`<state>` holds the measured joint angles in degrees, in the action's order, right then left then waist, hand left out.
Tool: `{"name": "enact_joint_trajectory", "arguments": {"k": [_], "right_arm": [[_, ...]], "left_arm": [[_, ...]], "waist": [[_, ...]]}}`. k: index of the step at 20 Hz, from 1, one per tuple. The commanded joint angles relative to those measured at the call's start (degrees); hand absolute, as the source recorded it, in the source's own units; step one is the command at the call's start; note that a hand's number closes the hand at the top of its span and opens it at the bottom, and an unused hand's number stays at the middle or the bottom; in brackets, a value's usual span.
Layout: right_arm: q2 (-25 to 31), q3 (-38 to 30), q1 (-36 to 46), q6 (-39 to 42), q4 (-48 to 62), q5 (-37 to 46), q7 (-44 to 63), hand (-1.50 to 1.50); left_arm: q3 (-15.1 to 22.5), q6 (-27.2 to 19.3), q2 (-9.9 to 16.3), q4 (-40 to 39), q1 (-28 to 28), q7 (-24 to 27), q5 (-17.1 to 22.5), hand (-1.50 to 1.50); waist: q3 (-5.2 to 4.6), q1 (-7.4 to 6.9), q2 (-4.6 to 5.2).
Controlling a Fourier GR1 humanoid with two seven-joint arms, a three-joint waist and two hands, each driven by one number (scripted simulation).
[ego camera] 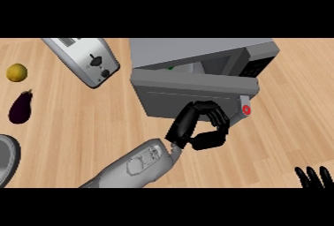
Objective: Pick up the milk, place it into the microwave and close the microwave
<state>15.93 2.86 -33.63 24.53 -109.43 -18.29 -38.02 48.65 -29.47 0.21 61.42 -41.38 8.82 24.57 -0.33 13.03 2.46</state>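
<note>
The left hand (199, 126) sits against the front of the microwave door (189, 90), its fingers curled and holding nothing that can be seen, the knuckles close to the door's lower face near the handle end where a small red button (246, 110) shows. The milk cannot be made out for certain: inside the microwave (202, 57), through the narrow gap behind the door, there is a pale shape with a touch of green (171, 68), which may be the carton, though too little of it shows to say so.

Judging from this, the placing looks done and the closing is in hand. The door stands partly swung in, with a wedge of dark opening left between it and the microwave's body (the control panel at the microwave's right side is visible past the door's edge). The next move calls for the hand to press the door toward the body until the gap is gone, pushing near the free edge rather than near the hinge.

Outward from the microwave: a toaster (85, 59) lies just to its left, a lemon (17, 72) and an eggplant (20, 106) farther left, and a grey rim (8, 159) at the far left edge. The right hand (315, 177) rests open at the lower right, fingers up.
</note>
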Motion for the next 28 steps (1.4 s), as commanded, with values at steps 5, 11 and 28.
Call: {"name": "enact_joint_trajectory", "arguments": {"k": [5,11,28], "right_arm": [[2.0,1.3,-1.1,2.3,-5.2,-2.8,2.3,-1.5],[3.2,0.2,-1.5,2.5,-6.3,-4.8,3.3,-1.5],[6.5,-0.5,-2.8,5.2,-12.0,-10.4,5.4,-1.5]], "left_arm": [[-5.2,-1.2,-0.2,-5.5,-7.0,4.4,9.0,1.5],[-6.9,-0.9,-0.2,-10.5,-11.1,7.6,12.5,1.5],[-6.8,-0.8,-0.2,-15.5,-13.5,13.2,19.1,1.5]], "waist": [[-0.06,3.48,1.21],[0.11,5.12,1.79],[0.26,7.35,2.31]]}}
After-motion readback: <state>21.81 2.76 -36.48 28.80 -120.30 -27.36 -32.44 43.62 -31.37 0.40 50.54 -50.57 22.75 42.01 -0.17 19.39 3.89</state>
